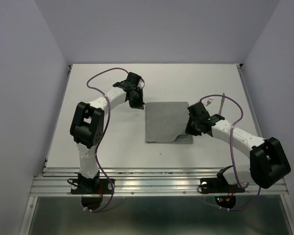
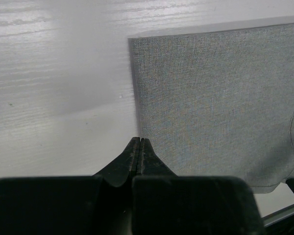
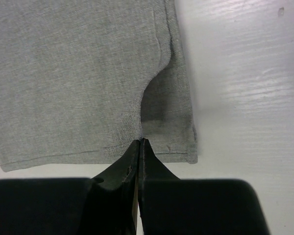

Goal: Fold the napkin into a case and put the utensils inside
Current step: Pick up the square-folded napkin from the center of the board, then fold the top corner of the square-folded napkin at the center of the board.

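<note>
The napkin [image 1: 164,120] lies flat near the middle of the table [image 1: 108,142], in two layers at its near right corner, where the top layer curls up and back off the lower one. The right gripper [image 3: 139,142] is at that curl on the napkin's right edge, jaws pressed together on a pinch of puckered top layer; from above, its body hides the edge. The left gripper [image 2: 140,142] is at the napkin's left edge by the far corner, jaws closed together; whether its tips touch cloth is unclear.
</note>
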You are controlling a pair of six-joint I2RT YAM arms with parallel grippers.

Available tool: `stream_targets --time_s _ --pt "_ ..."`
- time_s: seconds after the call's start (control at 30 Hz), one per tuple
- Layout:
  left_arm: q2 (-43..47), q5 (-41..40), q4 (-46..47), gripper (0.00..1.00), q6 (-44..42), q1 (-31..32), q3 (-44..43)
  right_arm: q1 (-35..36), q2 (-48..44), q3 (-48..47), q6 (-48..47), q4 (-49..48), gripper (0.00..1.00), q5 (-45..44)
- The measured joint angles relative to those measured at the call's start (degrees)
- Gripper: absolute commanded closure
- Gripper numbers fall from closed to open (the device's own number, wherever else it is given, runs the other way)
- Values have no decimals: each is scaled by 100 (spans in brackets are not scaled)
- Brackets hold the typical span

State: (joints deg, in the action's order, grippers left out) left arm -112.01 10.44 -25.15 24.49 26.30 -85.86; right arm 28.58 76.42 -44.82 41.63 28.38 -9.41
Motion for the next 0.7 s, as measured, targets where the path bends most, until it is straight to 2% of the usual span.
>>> stream_targets --time_s 0.23,0.7 --pt "0 -74 -90 100 -28 0 -59 90 422 -509 -177 -92 99 181" --pt "2 -184 -313 100 -70 -256 -192 195 2304 -2328 -450 -894 99 625"
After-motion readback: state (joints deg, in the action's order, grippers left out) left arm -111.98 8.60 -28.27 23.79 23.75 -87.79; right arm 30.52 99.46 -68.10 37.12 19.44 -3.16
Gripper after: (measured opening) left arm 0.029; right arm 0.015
